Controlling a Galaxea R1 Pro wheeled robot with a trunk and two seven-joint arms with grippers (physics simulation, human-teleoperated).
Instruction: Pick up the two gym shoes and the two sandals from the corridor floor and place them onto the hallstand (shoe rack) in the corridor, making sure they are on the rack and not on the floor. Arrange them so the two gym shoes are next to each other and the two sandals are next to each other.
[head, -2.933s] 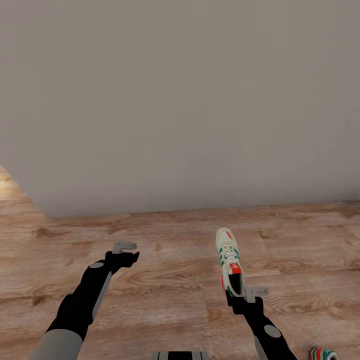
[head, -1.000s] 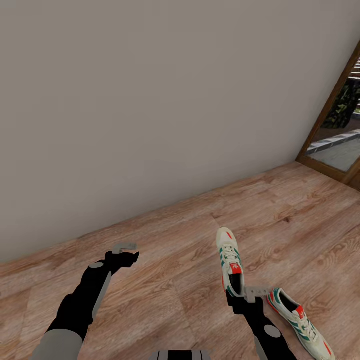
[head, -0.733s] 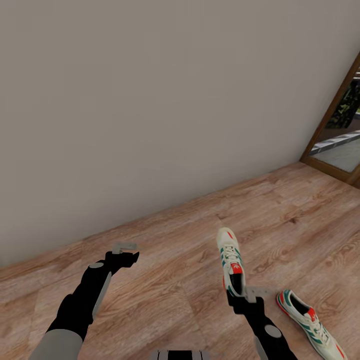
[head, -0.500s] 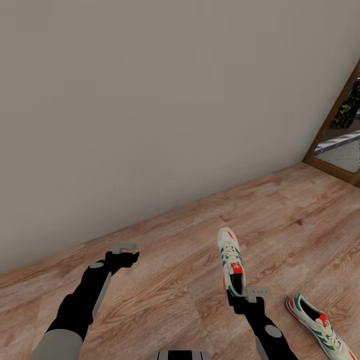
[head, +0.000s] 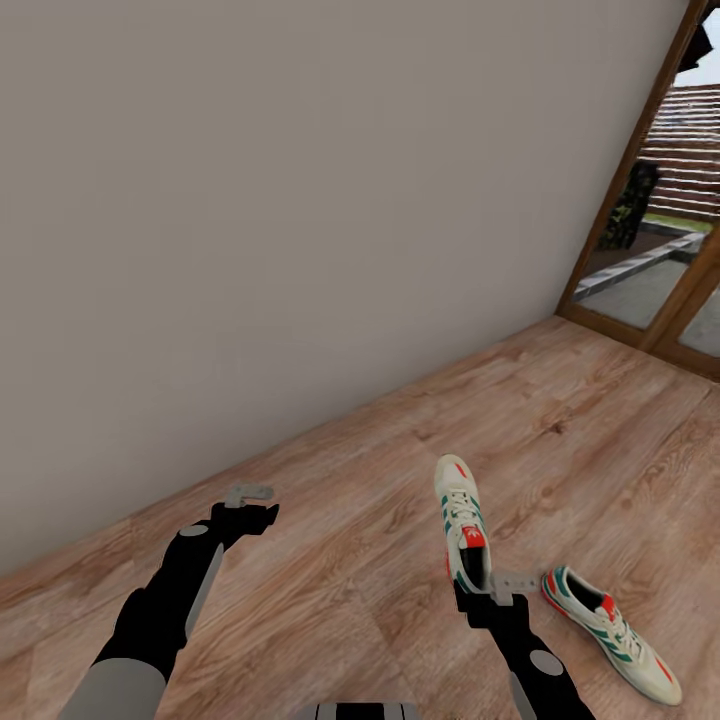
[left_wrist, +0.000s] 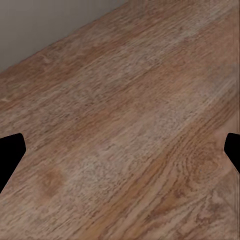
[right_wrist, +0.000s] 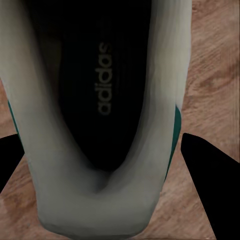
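My right gripper (head: 487, 583) is shut on the heel of one cream-white gym shoe (head: 458, 518), which is held above the corridor floor (head: 380, 520) with its toe pointing away from me. In the right wrist view the shoe's dark opening (right_wrist: 100, 95) sits between the two black fingers (right_wrist: 205, 165). The other gym shoe (head: 610, 635) lies on the planks just right of my right arm. My left gripper (head: 250, 496) hangs open over bare floor (left_wrist: 125, 130), with nothing between its fingers. The sandals and the hallstand are out of view.
A plain grey wall (head: 300, 200) runs close ahead, meeting the floor on a diagonal. A wood-framed glass door (head: 650, 240) stands at the far right, with an outdoor scene behind it.
The camera has swung: more of the door shows at the right, and the floor shoe sits further left in the picture. Both arms keep their pose, and the held shoe stays gripped.
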